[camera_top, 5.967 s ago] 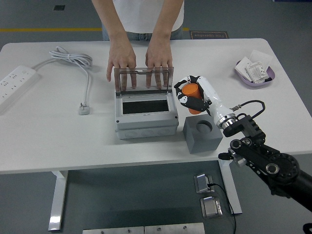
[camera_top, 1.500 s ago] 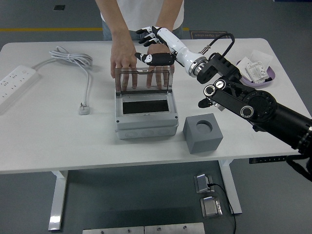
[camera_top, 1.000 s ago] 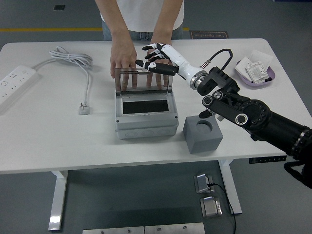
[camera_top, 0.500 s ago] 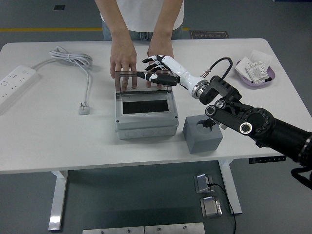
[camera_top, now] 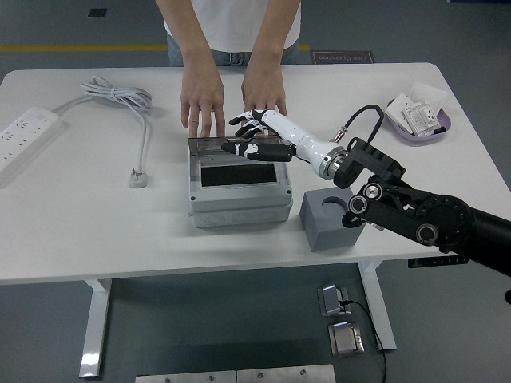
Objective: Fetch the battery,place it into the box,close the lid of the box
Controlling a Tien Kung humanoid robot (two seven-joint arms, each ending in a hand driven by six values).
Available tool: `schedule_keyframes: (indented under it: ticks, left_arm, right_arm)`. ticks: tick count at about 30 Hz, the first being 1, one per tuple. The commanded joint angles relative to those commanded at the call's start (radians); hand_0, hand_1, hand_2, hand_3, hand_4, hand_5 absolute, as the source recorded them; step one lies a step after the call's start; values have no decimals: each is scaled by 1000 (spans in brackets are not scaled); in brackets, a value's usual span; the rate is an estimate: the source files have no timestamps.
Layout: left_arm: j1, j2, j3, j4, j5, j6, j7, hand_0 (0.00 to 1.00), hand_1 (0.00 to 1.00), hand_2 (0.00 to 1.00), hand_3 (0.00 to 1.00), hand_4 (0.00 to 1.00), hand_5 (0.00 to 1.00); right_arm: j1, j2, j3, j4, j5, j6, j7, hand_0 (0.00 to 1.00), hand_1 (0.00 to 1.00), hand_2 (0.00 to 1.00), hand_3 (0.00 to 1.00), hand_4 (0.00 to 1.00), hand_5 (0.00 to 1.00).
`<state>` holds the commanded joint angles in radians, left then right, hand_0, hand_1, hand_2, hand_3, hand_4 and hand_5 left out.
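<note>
While the right hand (camera_top: 254,137) is turned on its side w/ its thumb along the clear lid's edge, holding nothing, that lid sits tilted low over the grey box (camera_top: 237,199). Battery not visible; can't tell if it's inside. Person's hands (camera_top: 201,100) rest on the table (camera_top: 80,231) just behind the box. Grey block (camera_top: 331,217) is right of the box, w/ its round hole showing.
</note>
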<state>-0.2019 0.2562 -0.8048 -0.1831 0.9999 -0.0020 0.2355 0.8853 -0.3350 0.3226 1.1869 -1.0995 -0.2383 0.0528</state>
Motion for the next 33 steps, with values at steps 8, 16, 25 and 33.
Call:
schedule_keyframes:
  ticks: [8,16,25,33]
  left_arm:
    - [3,-2,2,0,-6,2,0,640,708,599,601,578,123]
    - [6,-5,7,0,-10,2,0,639,708,600,601,576,123]
    - [10,-9,1,0,-7,3,1,640,707,601,600,574,124]
    - [26,-12,4,1,-22,6,0,640,707,601,601,575,124]
  right_arm:
    - [-37,-28,3,49,-9,4,-12,822,690,728,793,979,743]
    - [-58,-34,21,51,-11,10,-13,806,690,727,796,979,745]
    - [-102,-53,106,53,-49,43,-29,793,673,720,795,957,727]
    - [-228,-130,298,126,-174,125,-99,792,669,711,795,954,725]
